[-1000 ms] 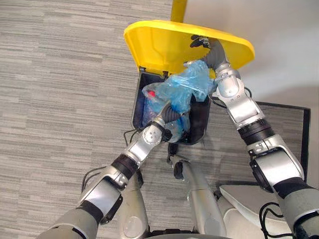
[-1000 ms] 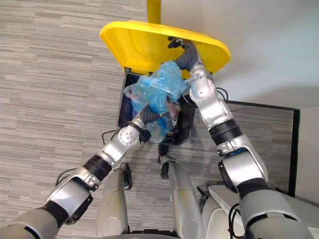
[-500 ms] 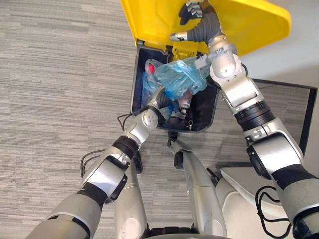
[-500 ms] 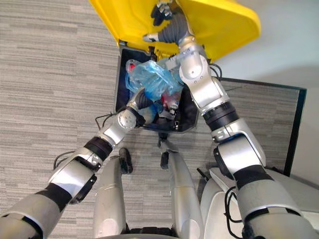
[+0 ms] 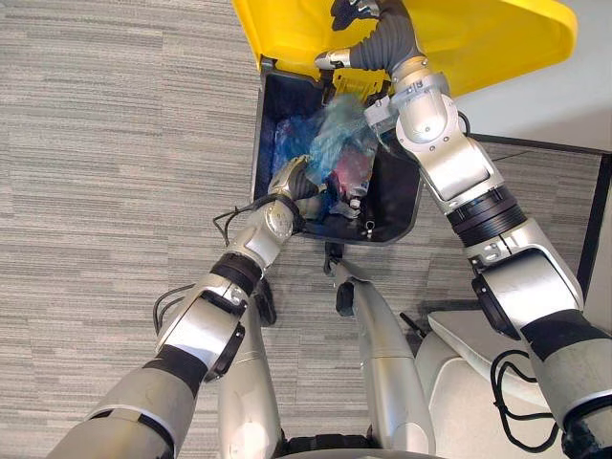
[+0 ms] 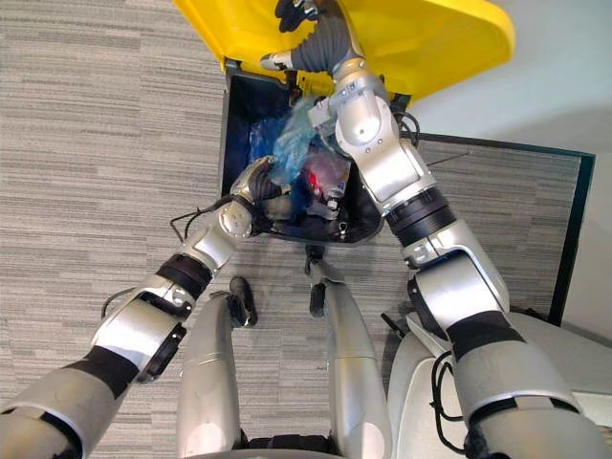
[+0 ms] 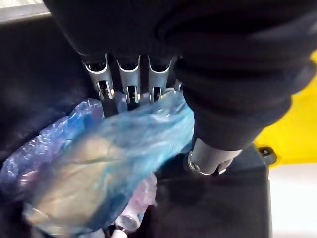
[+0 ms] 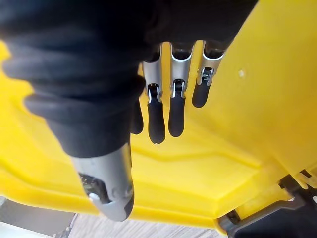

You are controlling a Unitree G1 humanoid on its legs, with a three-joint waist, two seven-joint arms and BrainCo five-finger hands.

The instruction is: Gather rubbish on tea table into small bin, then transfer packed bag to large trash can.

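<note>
The large dark trash can stands on the floor with its yellow lid swung up. My right hand presses open, straight fingers against the lid's underside and holds it raised. The packed blue bag lies inside the can, below the rim. My left hand is at the can's near rim, just above the bag. Its fingers reach out straight, open, and their tips are behind the bag's blue film.
Grey striped carpet surrounds the can. A white wall rises behind it at the right, with a dark-edged mat at its foot. Other rubbish, some of it red and clear, lies in the can beside the bag.
The bag has gone from above the rim down into the can. My left hand has uncurled and let go of it. The right hand still holds the lid up; the camera has shifted.
</note>
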